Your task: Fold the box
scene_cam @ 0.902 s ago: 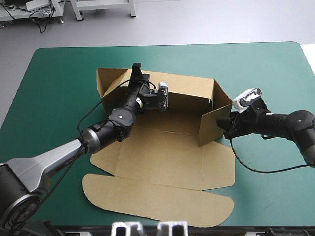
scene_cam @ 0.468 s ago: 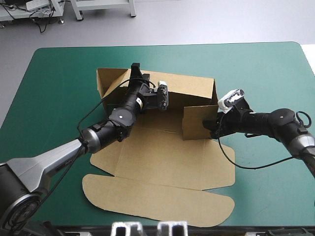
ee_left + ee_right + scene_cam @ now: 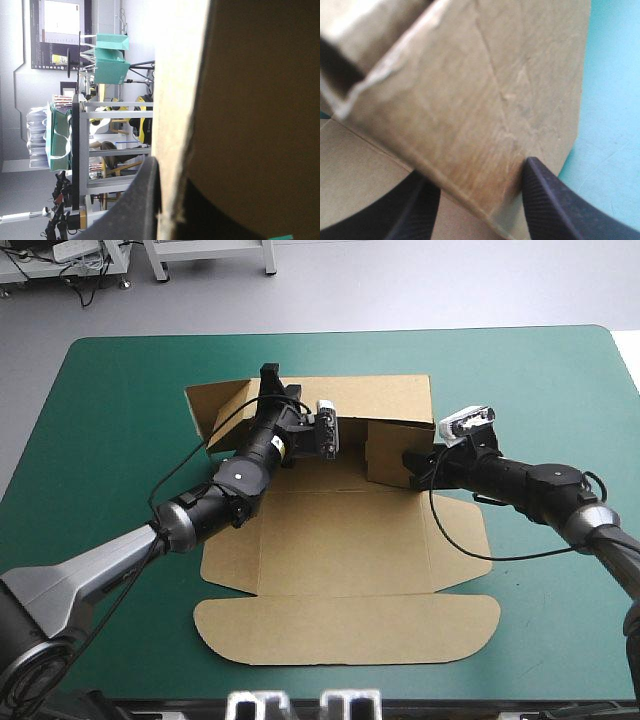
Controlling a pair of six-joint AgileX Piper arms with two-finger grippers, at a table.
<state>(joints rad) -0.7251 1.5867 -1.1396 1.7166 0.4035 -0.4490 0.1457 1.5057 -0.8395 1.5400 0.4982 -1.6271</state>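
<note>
Teal-green table cover (image 3: 90, 440) is seen under everything, and on its middle the box (image 3: 340, 540), a cut sheet of brown board, is laid with its base flat. Compared with the earlier high views, the sheet is turned slightly, so that its near edge is now set almost parallel to the table's near edge.

The long lid with rounded corners (image 3: 345, 630) is spread flat at the near side. The tall back wall (image 3: 385, 400) is raised along the far side, with a small end flap (image 3: 208, 405) angled up at its left end.

The right side flap (image 3: 385, 452) is changed most. Earlier it was stood out from the wall's right end toward the robot, and just before it was swung halfway in. Now it is folded in, close against the back wall's inner face.

The left gripper (image 3: 268, 375) is clamped on the top edge of the back wall, only slightly moved from before. In its wrist view the board's (image 3: 260, 100) pale edge is pinched beside one black finger (image 3: 142, 200).

The right gripper (image 3: 410, 462) is carried further in toward the middle than earlier. Its black fingers (image 3: 550, 200) are held apart, astride the flap's lower corner, with the board (image 3: 470, 100) slanted between them.
</note>
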